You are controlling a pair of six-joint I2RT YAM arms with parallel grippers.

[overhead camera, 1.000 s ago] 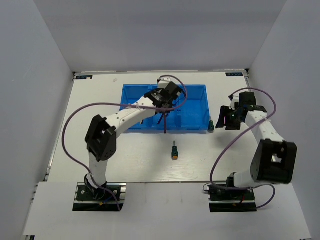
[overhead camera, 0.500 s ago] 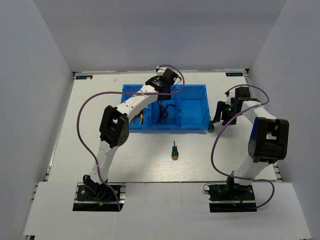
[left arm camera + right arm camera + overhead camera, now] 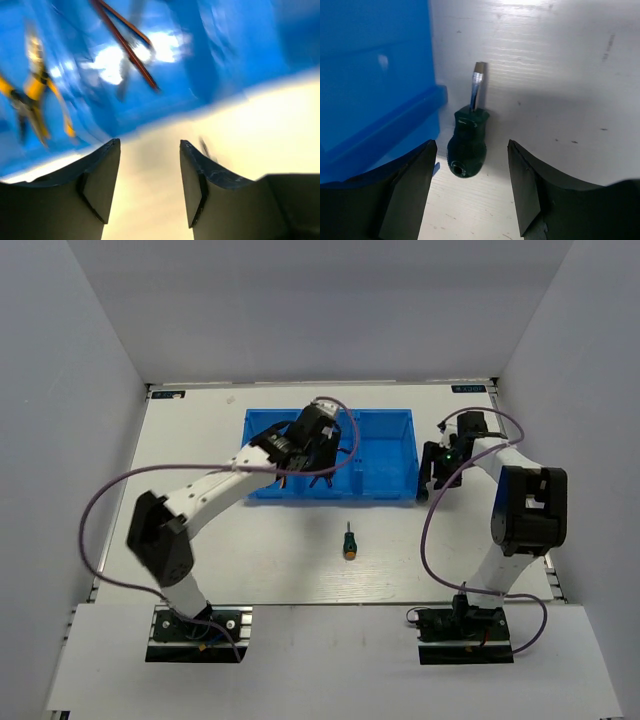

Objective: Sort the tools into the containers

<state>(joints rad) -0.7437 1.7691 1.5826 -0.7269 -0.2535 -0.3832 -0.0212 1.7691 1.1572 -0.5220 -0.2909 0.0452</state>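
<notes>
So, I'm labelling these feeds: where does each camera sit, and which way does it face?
Top external: above and behind, looking down on the blue bin; left arm and right arm show whole.
Left wrist: looking down past the left gripper into the bin; blurred pliers inside.
Right wrist: looking down past the right gripper at a dark green tool beside the bin.
Shared: the bin shows in all three.

Lab rig: white table (image 3: 250, 560), plain grey walls (image 3: 320, 310).
</notes>
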